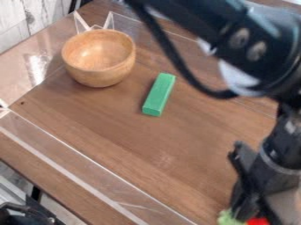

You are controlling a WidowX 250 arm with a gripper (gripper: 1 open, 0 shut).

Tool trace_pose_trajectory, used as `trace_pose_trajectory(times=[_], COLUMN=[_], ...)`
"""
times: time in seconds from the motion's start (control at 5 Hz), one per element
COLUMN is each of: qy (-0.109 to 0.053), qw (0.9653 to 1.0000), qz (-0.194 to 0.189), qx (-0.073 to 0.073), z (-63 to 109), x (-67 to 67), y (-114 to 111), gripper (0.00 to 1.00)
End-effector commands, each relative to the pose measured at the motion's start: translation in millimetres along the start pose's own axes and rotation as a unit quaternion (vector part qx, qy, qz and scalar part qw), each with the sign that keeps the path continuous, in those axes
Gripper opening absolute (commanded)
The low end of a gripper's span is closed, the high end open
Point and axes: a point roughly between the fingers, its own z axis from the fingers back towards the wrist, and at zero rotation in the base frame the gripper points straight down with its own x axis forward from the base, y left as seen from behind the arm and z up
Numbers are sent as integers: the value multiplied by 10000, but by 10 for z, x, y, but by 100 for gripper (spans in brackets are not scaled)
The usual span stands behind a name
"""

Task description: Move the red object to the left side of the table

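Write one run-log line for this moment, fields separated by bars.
gripper: low at near edge, blurred | red object: at fingers, grip unclear | bowl, green block: apart

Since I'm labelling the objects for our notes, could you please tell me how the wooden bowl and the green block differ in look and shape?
The bowl is round and hollow, while the green block is a long rectangular piece. The bowl is tan wood colour; the block is plain green. The bowl looks clearly larger than the block. Both rest on the brown tabletop.
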Motion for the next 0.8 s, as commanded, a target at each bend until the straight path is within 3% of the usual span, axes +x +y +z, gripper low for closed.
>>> trace_pose_trajectory(times=[0.0, 0.6], qy=[-257, -358], qw=[9992, 9934], qz=[300, 1086], qx=[-15, -85], z=[140, 164], x=[93, 40], y=[49, 23], gripper=[0, 0])
